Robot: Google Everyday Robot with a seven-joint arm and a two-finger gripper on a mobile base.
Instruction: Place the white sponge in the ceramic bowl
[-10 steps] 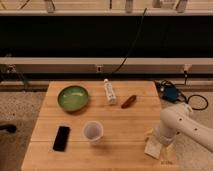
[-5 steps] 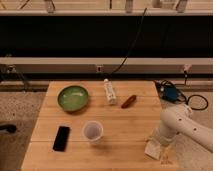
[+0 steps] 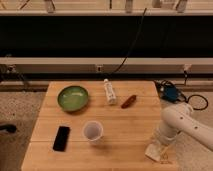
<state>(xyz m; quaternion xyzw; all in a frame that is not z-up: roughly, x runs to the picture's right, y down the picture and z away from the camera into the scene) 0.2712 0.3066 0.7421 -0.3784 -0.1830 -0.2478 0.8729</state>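
The white sponge [image 3: 152, 152] is a small pale pad at the front right corner of the wooden table [image 3: 125, 125]. My gripper [image 3: 159, 146] points down right over it, at the end of the white arm [image 3: 181, 121] that reaches in from the right. It looks to be touching the sponge, or nearly so. The green ceramic bowl [image 3: 73, 97] stands at the back left of the table, far from the gripper, with nothing in it.
A white labelled bottle [image 3: 109, 92] lies at the back middle, with a small brown object [image 3: 129, 101] to its right. A translucent white cup [image 3: 93, 131] stands in the front middle and a black phone [image 3: 61, 138] lies at the front left. Cables and a blue device [image 3: 169, 93] lie off the table's right edge.
The arm has stayed over the front right corner, with the gripper closing at the sponge. Nothing else has moved.
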